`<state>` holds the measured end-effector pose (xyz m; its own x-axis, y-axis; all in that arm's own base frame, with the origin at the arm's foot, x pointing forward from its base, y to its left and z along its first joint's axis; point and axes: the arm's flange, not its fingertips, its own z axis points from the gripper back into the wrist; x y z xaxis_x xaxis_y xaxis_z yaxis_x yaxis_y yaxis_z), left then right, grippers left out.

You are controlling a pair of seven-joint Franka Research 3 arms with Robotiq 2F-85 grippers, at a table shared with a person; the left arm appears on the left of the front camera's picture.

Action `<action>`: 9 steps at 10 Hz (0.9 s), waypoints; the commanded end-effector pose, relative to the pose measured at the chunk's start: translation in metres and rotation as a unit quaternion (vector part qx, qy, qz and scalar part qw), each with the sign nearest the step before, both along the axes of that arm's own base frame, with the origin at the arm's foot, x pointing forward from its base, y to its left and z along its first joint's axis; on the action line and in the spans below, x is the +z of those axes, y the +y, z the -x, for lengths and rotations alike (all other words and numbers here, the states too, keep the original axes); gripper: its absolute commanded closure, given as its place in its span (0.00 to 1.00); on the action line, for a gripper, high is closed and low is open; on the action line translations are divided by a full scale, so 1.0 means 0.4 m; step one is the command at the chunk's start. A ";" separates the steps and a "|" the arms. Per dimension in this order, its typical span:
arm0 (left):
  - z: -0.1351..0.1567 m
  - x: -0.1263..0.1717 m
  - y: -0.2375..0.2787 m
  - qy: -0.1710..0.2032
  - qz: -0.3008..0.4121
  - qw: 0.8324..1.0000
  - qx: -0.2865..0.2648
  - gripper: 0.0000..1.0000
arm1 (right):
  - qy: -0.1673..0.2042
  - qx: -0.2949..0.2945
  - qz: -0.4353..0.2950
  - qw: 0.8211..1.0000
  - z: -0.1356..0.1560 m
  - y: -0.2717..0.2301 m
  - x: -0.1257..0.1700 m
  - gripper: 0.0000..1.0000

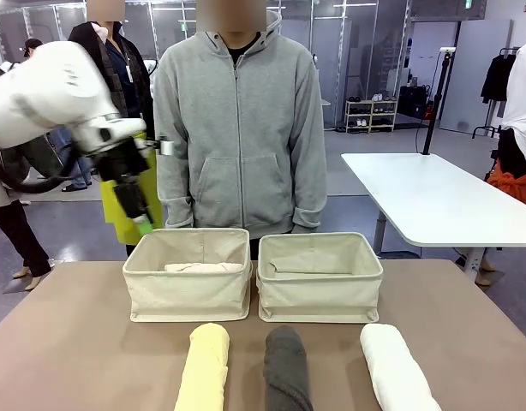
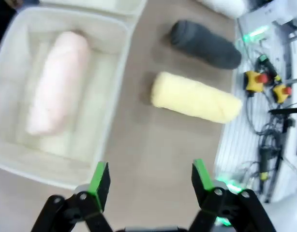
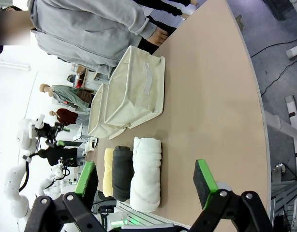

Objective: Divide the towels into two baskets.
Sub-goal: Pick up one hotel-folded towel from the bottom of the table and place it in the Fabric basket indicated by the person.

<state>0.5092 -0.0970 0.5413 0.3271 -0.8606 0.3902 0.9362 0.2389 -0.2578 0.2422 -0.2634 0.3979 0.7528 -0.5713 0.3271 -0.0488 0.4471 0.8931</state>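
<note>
Two cream baskets stand side by side at the table's far middle, the left basket (image 1: 188,295) and the right basket (image 1: 320,298). A pale pink towel (image 2: 56,82) lies inside the left basket (image 2: 118,82). Along the near edge lie a yellow towel (image 1: 203,364), a dark grey towel (image 1: 286,368) and a white towel (image 1: 396,364). My left gripper (image 1: 141,221) hangs in the air above the left basket's left corner; it is open (image 2: 151,176) with nothing between its fingers. My right gripper (image 3: 144,178) is open and empty, off to the side of the white towel (image 3: 146,174).
A person in a grey hoodie (image 1: 239,128) stands close behind the baskets. A white table (image 1: 434,201) stands at the back right. Cables and red stop buttons (image 2: 267,84) lie beyond the table's near edge. Bare tabletop (image 1: 66,342) lies left and right of the towels.
</note>
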 end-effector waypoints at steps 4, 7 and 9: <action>0.208 -0.132 0.433 0.129 0.166 0.950 0.230 0.15 | -0.009 0.000 -0.002 1.000 0.002 0.003 0.007 0.00; 0.414 -0.230 0.712 0.149 0.273 0.866 0.391 0.15 | -0.009 0.000 -0.002 1.000 0.002 0.003 0.007 0.00; 0.525 -0.296 0.782 0.143 0.314 0.837 0.424 0.15 | -0.009 0.000 -0.002 1.000 0.002 0.003 0.007 0.00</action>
<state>0.3086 0.2275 0.4242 0.9001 0.0217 0.4351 0.3575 0.5339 -0.7663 0.2421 -0.2634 0.3981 0.7523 -0.5717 0.3275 -0.0489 0.4472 0.8931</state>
